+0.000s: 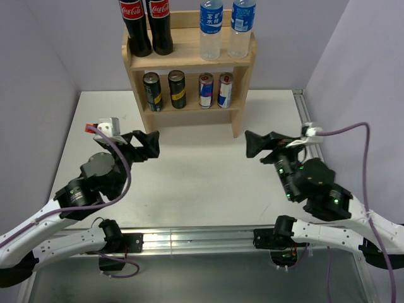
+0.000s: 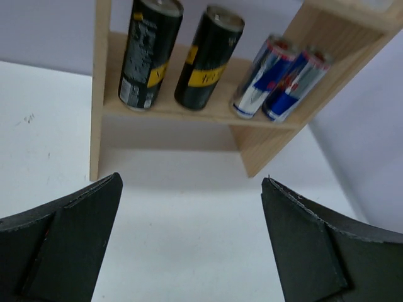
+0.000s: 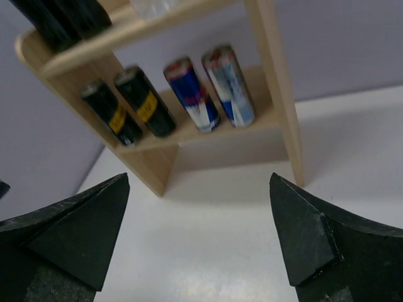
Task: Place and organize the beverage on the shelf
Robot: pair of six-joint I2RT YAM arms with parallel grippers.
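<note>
Both claws are spread wide and hold nothing. The left gripper and the right gripper hover well above the white table, touching no drink, and each wrist view shows bare tabletop between its fingers. All the drinks stand upright on the wooden shelf at the far middle of the table, against the back wall. On its top tier, inside the low rim, two cola bottles with red labels stand at the left, and two clear water bottles with blue labels and caps stand at the right. On the lower tier, two dark cans with yellow markings are at the left, and two blue-silver cans are at the right, just beside each other. The arms reach from their near-edge bases with elbows spread outward and wrists angled in toward the table's centre. The two grippers are well apart, each aimed toward the shelf but stopped short of it on the near side.
</note>
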